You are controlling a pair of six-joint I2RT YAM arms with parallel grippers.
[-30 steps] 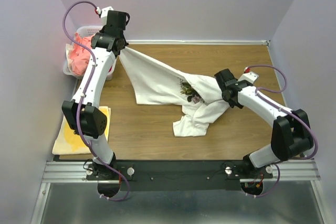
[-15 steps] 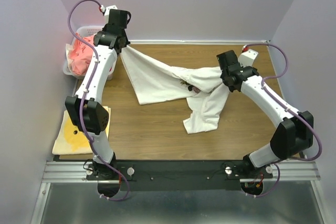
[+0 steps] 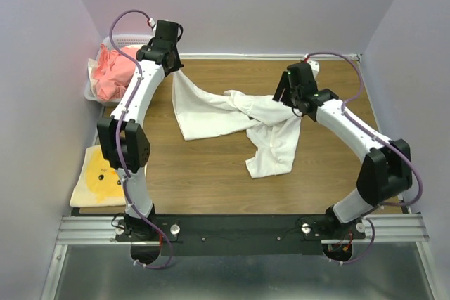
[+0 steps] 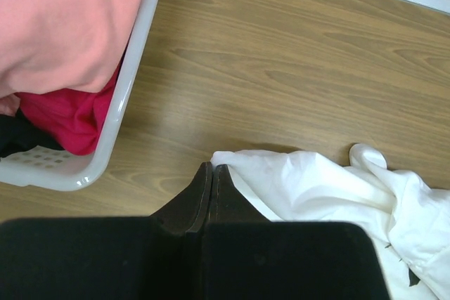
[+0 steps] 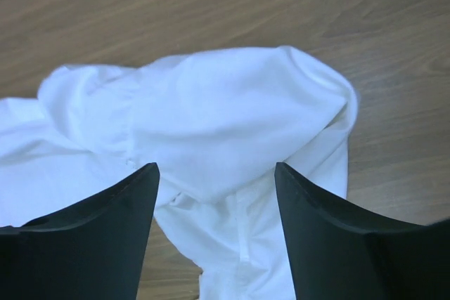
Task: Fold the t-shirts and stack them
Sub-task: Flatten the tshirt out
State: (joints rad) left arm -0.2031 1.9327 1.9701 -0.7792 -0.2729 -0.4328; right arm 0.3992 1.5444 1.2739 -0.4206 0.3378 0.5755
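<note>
- Presently at the spreading stage, by judgement: white t-shirt (image 3: 232, 114) crumpled and twisted across the middle of the table (image 3: 204, 173), not flat, no fold made.
- Left gripper (image 4: 211, 177): clamped tight on one corner of the white t-shirt, just beside the basket (image 4: 126, 96); raised toward the far left, apparently to draw the cloth taut.
- Right gripper (image 5: 214, 173): spread wide, gripping nothing; poised over a raised hump of the same shirt, probably to take a second hold.
- Salmon-pink t-shirt (image 4: 63, 26) and red t-shirt (image 4: 70, 114): heaped in the basket, unfolded, awaiting their turn.
- Yellow cloth (image 3: 105, 180): flat at the near left edge; possibly the stacking spot, not certain.
- Risk noted: twist at mid-shirt likely to remain unless lifted clear before laying flat.
</note>
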